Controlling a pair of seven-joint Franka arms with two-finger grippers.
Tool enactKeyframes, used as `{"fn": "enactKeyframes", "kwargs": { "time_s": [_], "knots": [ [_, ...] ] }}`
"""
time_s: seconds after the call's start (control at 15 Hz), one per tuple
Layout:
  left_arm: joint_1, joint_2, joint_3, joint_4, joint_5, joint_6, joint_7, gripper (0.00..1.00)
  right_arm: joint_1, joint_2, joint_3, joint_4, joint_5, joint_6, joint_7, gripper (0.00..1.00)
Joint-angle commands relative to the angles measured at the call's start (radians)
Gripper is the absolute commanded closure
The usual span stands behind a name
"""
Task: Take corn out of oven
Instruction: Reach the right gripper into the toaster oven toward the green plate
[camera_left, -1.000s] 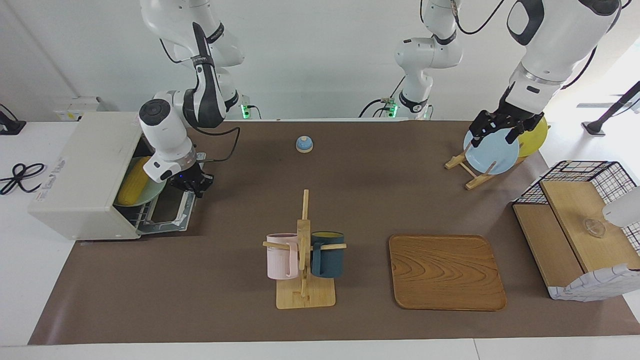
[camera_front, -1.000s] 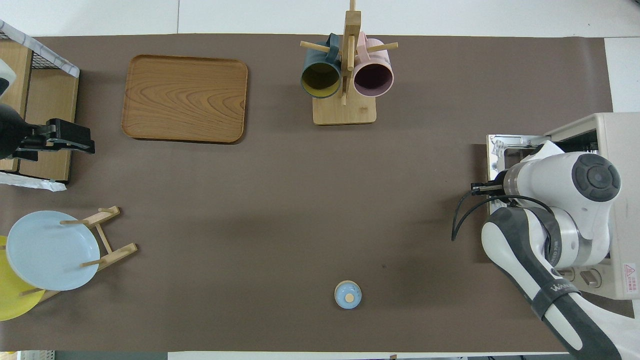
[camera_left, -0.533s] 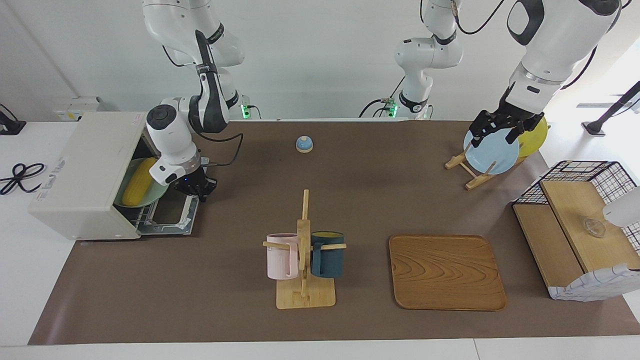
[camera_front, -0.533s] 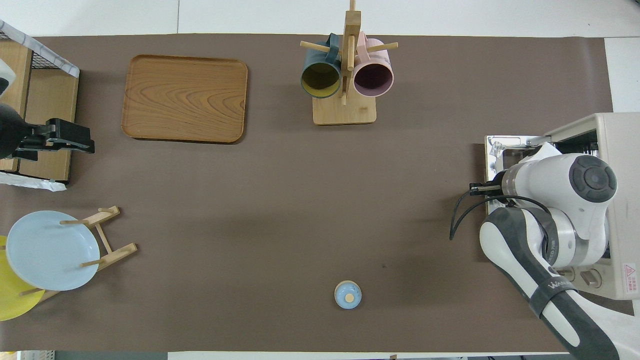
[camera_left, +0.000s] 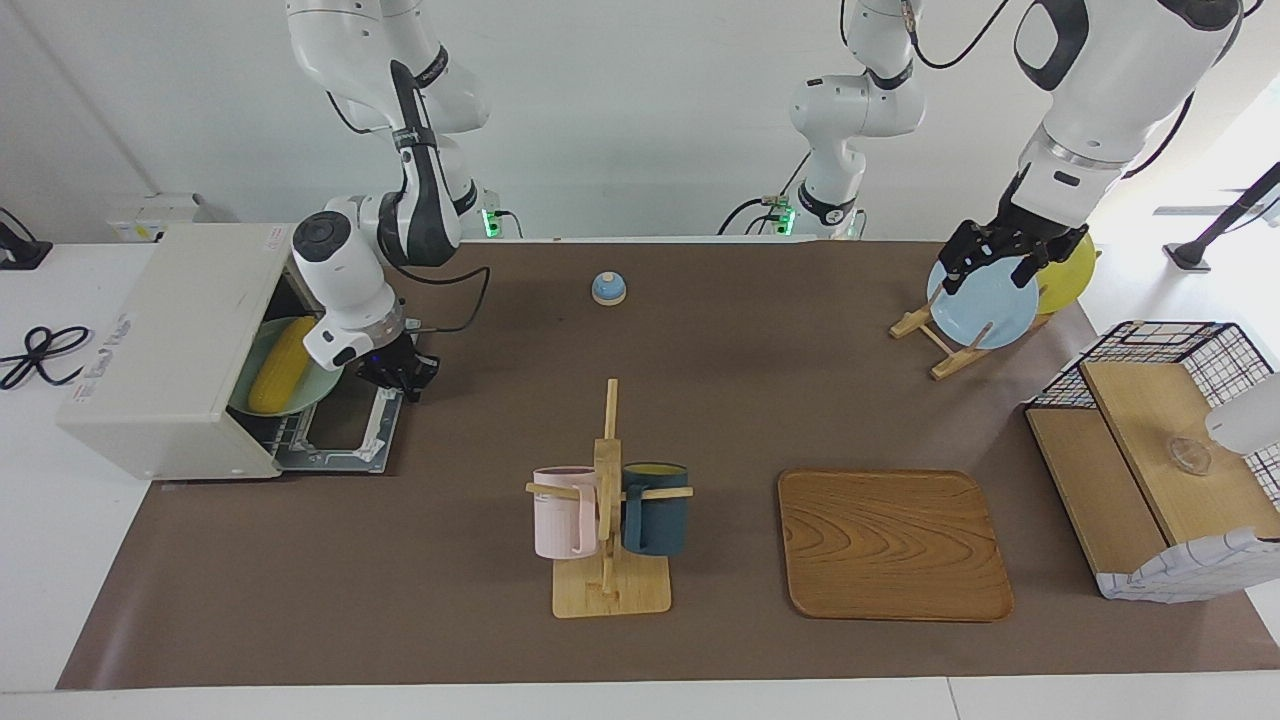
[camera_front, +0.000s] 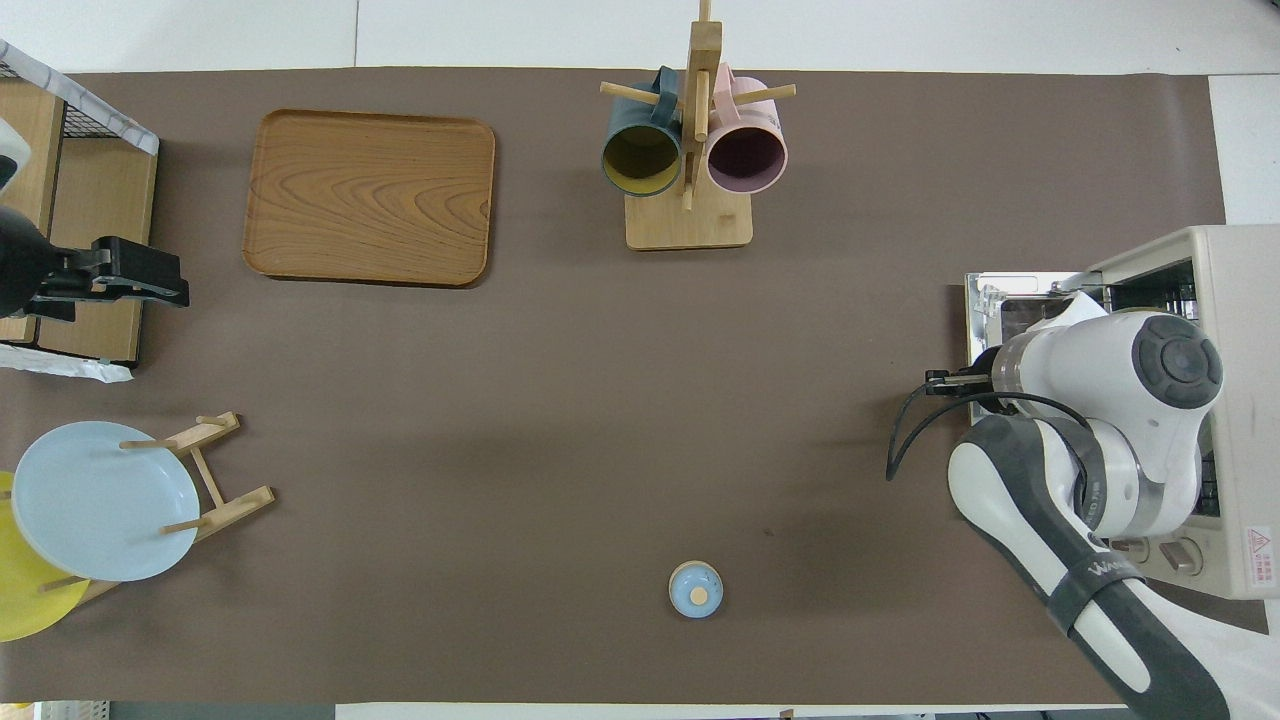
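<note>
Brown mat covers table. Rectangular wooden tray lies flat toward left arm's end. Wooden mug tree mid-table carries pale pink mug and dark teal mug, one on each side. Small blue dome bell sits nearer the robots than the mug tree. Wooden plate rack holds round light blue plate upright, round yellow plate just beside it. Black wire basket with wooden shelves at table's end.

Oven at right arm's end of table; corn in it on a plate. Mug rack mid-table, beside the tray.
</note>
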Motion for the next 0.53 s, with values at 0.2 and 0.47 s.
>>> {"fn": "enactKeyframes", "kwargs": {
  "time_s": [0.2, 0.47],
  "knots": [
    [0.009, -0.007, -0.002, 0.0, -0.008, 0.009, 0.011, 0.0, -0.021, -0.029, -0.016, 0.161, 0.02, -0.219, -0.015, 0.69],
    [0.009, -0.007, -0.002, -0.002, -0.008, 0.009, 0.011, 0.0, -0.03, -0.049, -0.021, 0.164, -0.023, -0.26, -0.032, 0.08]
  ]
}}
